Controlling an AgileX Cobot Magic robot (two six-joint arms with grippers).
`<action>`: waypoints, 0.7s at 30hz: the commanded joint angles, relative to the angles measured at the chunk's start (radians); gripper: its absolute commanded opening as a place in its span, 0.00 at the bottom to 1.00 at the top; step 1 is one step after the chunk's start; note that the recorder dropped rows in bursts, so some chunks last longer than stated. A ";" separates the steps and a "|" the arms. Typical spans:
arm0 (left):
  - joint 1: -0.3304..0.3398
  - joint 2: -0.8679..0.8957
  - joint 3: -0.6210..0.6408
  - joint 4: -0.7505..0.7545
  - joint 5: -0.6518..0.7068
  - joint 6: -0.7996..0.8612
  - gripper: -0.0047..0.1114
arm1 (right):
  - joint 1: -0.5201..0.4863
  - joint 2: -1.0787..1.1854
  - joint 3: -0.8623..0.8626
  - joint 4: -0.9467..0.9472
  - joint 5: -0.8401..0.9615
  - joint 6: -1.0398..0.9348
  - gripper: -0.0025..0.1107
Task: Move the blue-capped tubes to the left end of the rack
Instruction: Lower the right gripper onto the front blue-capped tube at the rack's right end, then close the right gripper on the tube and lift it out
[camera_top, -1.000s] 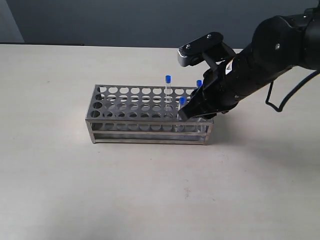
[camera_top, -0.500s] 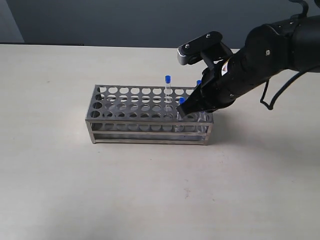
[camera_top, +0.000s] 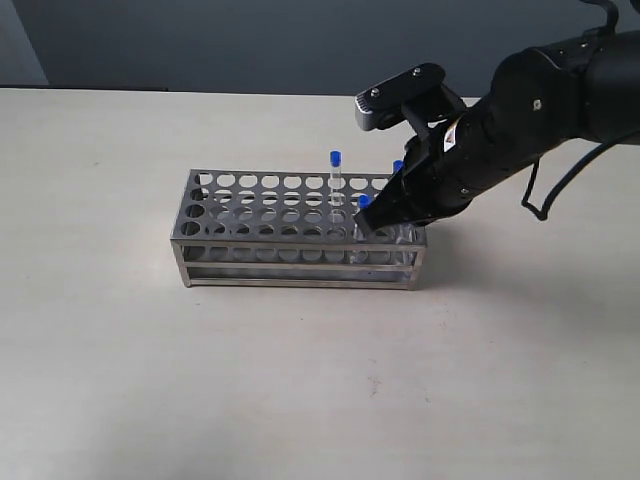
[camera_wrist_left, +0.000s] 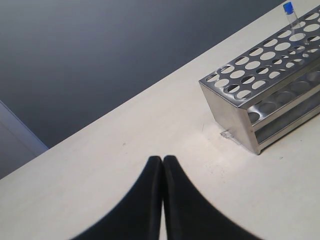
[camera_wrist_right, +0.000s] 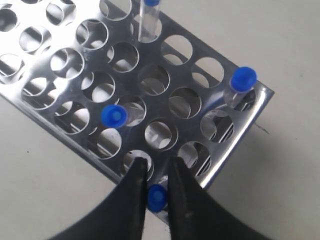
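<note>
Pale beige table (camera_top: 150, 380), steel rack (camera_top: 290, 264) directly on it

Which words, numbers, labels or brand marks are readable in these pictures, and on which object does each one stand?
No text can be read in any view.
On the right arm: a small white and orange sticker, too small and blurred to read.
On the rack: no print visible.
On the blue-capped tubes: no print visible on the caps or the clear bodies.

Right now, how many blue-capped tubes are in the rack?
4 tubes near the rack's right end: one in the right hand, one at the far corner, two further in.
</note>
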 joint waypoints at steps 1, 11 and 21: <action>-0.004 0.003 -0.005 -0.004 -0.004 -0.005 0.05 | 0.000 -0.022 -0.012 -0.001 0.033 0.018 0.29; -0.004 0.003 -0.005 -0.004 -0.004 -0.005 0.05 | 0.000 -0.017 -0.028 -0.029 0.021 0.020 0.32; -0.004 0.003 -0.005 -0.004 -0.004 -0.005 0.05 | 0.000 0.058 -0.028 -0.053 0.001 0.073 0.32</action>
